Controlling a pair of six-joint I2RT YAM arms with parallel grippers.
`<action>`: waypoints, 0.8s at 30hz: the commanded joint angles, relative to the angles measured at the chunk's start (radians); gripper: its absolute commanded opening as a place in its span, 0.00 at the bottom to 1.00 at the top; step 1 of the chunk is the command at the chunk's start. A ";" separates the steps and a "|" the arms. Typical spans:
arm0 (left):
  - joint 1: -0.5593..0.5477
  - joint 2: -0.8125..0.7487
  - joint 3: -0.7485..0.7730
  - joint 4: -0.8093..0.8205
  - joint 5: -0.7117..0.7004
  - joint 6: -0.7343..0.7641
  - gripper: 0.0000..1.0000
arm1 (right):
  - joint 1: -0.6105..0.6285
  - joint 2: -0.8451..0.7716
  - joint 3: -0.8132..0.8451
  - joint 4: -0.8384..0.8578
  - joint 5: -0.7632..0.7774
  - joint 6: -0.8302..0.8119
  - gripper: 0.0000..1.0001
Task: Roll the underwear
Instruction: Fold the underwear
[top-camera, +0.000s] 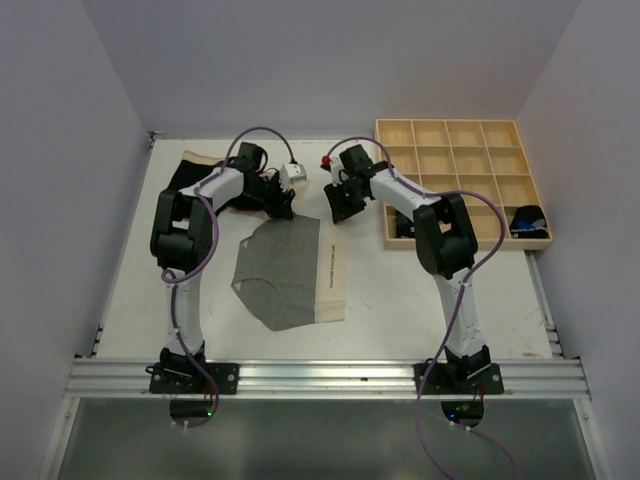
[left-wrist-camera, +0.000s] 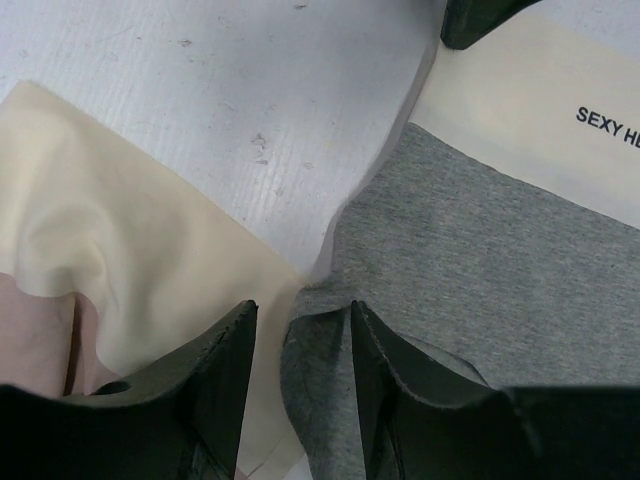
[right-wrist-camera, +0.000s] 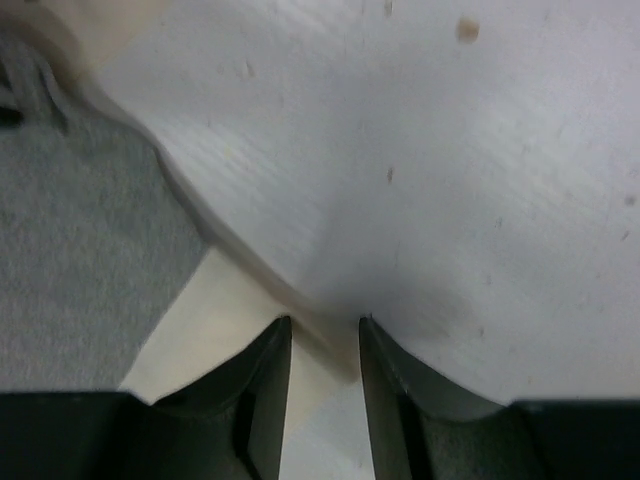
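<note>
Overhead, the arms (top-camera: 225, 185) hide the far corners of the grey underwear (top-camera: 280, 270), spread flat left of the wooden tray (top-camera: 448, 122); wrist views show the left gripper (left-wrist-camera: 302, 312) parted astride its hem, the right gripper (right-wrist-camera: 323, 326) parted astride its beige waistband (left-wrist-camera: 500, 100), whose lettering (left-wrist-camera: 608, 125) is cut off.

Grey underwear (top-camera: 275, 270): soft knit cloth, matt, flecked heather look. Waistband (top-camera: 330, 270): smoother cream cloth, black printed letters. Beige underwear (left-wrist-camera: 130, 250): thin smooth cloth, faint sheen, soft creases. Desk (top-camera: 420, 300): white, matt, smooth, few scuffs and specks. Tray (top-camera: 448, 123): pale bare wood, matt. Rail (top-camera: 330, 375): brushed metal, dull shine. Jaws: black hard plastic, matt, slightly rough edges.
</note>
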 joint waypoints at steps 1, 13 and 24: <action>0.006 -0.043 0.040 -0.010 0.055 0.040 0.47 | 0.000 0.023 -0.009 0.010 -0.026 -0.031 0.37; 0.005 -0.001 0.061 -0.020 0.044 0.049 0.34 | 0.000 -0.002 -0.026 0.030 -0.058 -0.036 0.10; 0.003 0.037 0.093 -0.028 0.030 0.055 0.45 | 0.002 -0.014 -0.040 0.036 -0.078 -0.039 0.00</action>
